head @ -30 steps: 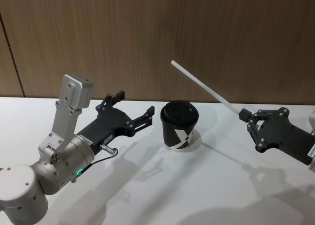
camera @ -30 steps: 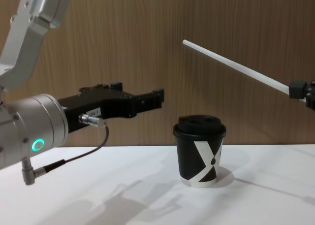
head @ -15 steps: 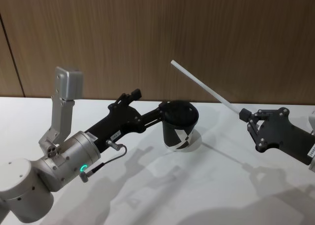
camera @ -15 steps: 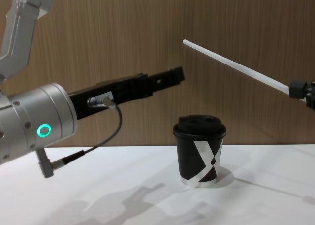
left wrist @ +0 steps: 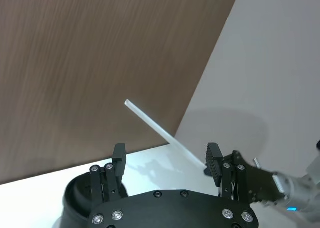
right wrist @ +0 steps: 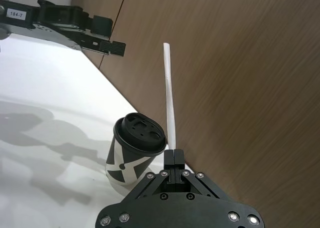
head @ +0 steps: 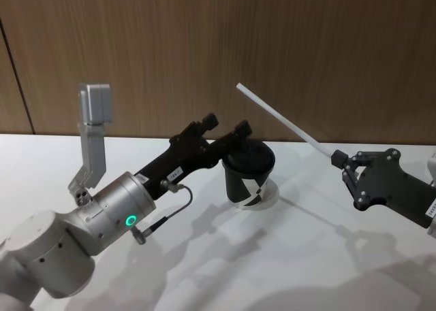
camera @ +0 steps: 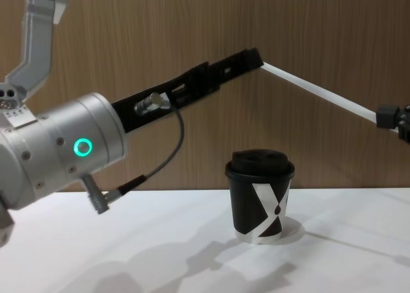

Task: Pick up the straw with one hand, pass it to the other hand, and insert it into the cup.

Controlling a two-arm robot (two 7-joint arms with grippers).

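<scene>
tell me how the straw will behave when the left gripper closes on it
Probably fairly stiff: the straw juts straight from the right gripper, pinched at one end, with no visible sag. Thin, so likely light; a nudge from the open left gripper could lever it in that grip. Looks smooth, so it may slip.

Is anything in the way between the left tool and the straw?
Nothing visible. The open left tool is up by the free end of the straw, with bare air between them. The cup stands lower down, out of the path. The right tool grips its other end.
</scene>
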